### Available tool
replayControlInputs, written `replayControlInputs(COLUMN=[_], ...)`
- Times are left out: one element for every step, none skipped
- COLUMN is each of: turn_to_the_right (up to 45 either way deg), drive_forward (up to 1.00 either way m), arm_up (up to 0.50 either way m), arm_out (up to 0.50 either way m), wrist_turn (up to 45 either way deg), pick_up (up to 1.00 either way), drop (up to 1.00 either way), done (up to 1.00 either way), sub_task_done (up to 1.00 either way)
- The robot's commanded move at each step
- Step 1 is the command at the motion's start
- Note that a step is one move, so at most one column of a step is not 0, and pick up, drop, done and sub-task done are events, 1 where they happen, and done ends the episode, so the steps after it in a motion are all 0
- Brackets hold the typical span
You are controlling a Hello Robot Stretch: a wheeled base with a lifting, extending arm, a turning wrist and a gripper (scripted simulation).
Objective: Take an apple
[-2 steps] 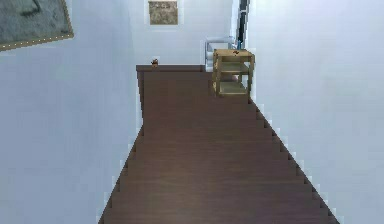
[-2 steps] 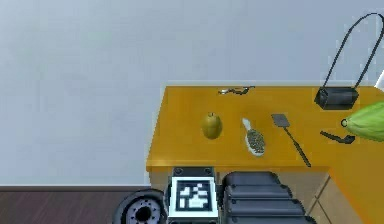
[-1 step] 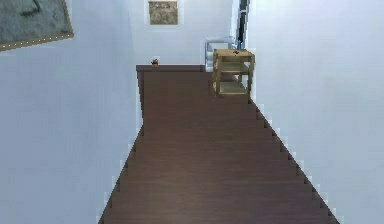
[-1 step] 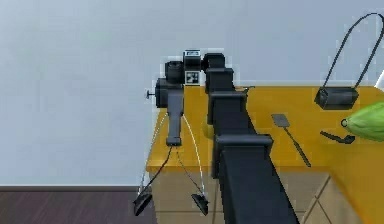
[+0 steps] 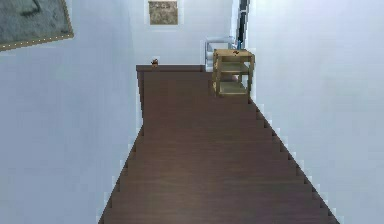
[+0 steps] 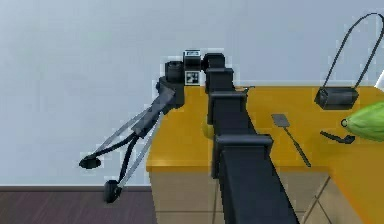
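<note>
In the arm side view my arm (image 6: 240,150) rises as a dark bar over a yellow-brown tabletop (image 6: 185,150). Its white marker squares (image 6: 190,62) stand at the far end. The gripper (image 6: 101,175) reaches down and left past the table's edge, and its thin fingers (image 6: 130,135) have bare white wall behind them, so it holds nothing. A green rounded thing (image 6: 367,120) lies at the table's right edge; I cannot tell what it is.
On the table lie a dark spatula (image 6: 292,137), a small dark item (image 6: 338,137) and a black box with a wire loop (image 6: 337,97). The forward view has a dark wood hallway floor (image 5: 210,150), white walls, a wooden shelf cart (image 5: 233,72), two wall pictures (image 5: 30,20) and a small floor object (image 5: 154,62).
</note>
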Motion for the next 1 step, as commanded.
replayControlInputs(turn_to_the_right=[0.0], drive_forward=[0.00], arm_up=[0.00], arm_out=[0.00], wrist_turn=[45.0], pick_up=[0.00], drop=[0.00], done=[0.00], sub_task_done=[0.00])
